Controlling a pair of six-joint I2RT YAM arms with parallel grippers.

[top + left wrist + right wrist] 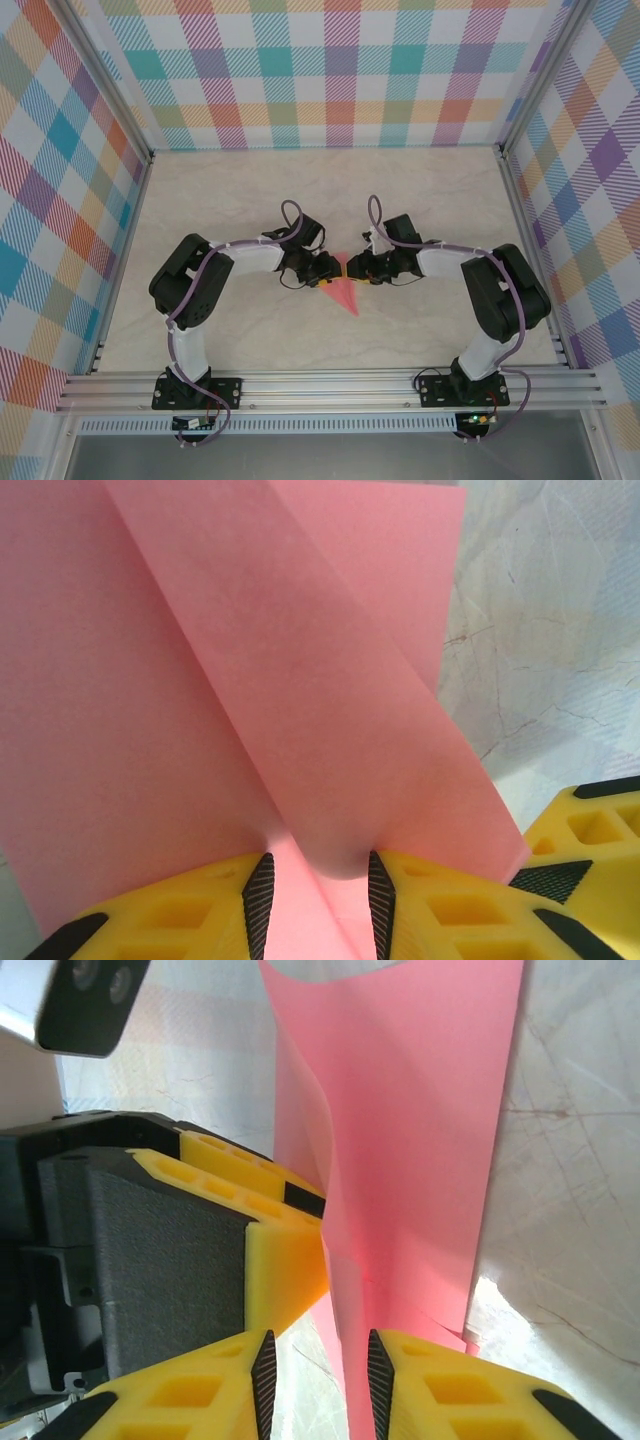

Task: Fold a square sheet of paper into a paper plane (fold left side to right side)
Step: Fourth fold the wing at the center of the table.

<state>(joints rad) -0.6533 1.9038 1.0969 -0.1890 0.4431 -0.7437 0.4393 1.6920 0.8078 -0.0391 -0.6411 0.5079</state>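
Two robot arms meet at the middle of the marbled tabletop (250, 190), with a half-made paper plane (347, 293) between them. Its pink point aims toward the near edge, and the wide end sits up between the wrists.

Seen from the left wrist, the left fingers (258, 905) stand partly apart astride a curled flap that rises from the flatter layer. It is hard to tell whether the pads press that curl or merely bracket it.

Seen from the right wrist, the right fingers (262, 1375) are also partly apart. The paper runs edge-on through the gap and lies against one pad with daylight beside the other, so nothing is pinched there. One yellow finger of the left arm touches the sheet from the side.

The step in hand looks like bringing the left side over onto the right along the centre crease.

- **Anchor:** one set of fingers should likely hold the crease line still.
- **Carry:** the other should take the flap across low, keeping the edges matched from nose to tail.
- **Press:** the fold should go down against the tabletop before any release.

A loose, springy flap like this one may well skew if it is let go early.
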